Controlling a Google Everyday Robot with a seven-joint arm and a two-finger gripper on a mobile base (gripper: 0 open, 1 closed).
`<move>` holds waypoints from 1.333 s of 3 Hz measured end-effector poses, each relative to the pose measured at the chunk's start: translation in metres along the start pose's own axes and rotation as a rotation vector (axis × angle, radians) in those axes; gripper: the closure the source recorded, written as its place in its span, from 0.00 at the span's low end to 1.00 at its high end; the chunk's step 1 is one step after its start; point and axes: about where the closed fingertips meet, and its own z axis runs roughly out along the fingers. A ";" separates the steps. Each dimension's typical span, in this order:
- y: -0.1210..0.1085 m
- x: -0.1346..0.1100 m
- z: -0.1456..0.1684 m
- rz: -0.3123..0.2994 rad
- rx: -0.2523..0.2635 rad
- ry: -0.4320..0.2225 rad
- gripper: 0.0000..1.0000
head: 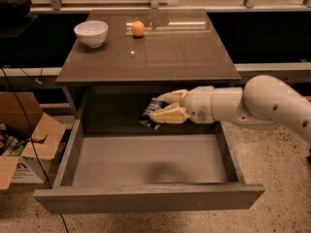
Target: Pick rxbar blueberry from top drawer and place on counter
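Below counter [160,52], claw [156,107] holds rxbar blueberry [147,120].

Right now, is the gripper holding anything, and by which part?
Yes. The gripper, above the top drawer, pinches the rxbar blueberry near one end; the other end pokes out.
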 end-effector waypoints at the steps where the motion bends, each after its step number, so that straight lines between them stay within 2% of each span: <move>1: -0.041 -0.045 -0.022 -0.035 0.063 -0.023 1.00; 2: -0.120 -0.078 -0.020 -0.025 0.168 0.010 1.00; 3: -0.167 -0.090 -0.008 -0.014 0.228 0.051 1.00; 4: -0.208 -0.084 0.011 0.024 0.260 0.085 0.86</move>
